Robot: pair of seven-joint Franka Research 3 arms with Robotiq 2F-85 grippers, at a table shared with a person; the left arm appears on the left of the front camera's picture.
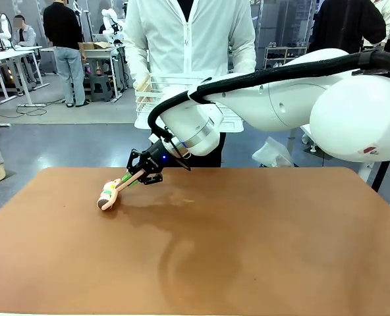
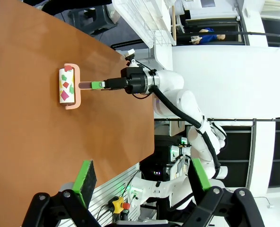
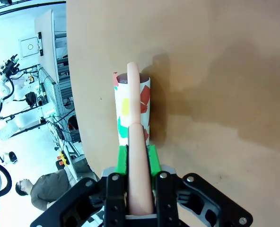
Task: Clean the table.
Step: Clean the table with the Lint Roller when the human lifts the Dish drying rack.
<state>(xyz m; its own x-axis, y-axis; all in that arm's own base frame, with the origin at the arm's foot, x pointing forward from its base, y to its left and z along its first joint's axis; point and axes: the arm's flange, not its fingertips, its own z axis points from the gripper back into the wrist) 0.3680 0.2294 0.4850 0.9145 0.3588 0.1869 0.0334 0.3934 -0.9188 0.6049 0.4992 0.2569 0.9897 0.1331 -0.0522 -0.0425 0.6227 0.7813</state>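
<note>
Right end effector clamps the roller handle; left wrist view shows left end effector apart.

**Figure: the table and what rests on it.**
You are looking at a wide, matte, reddish-brown top whose far corners are rounded. A darker, uneven patch runs from the middle of the top toward the near edge. In the far half, left of centre, a roller lies on the top. It has a white drum with coloured patches set in a pale pink frame, and the drum touches the surface. Its pink handle slants up off the table toward the far right.
</note>
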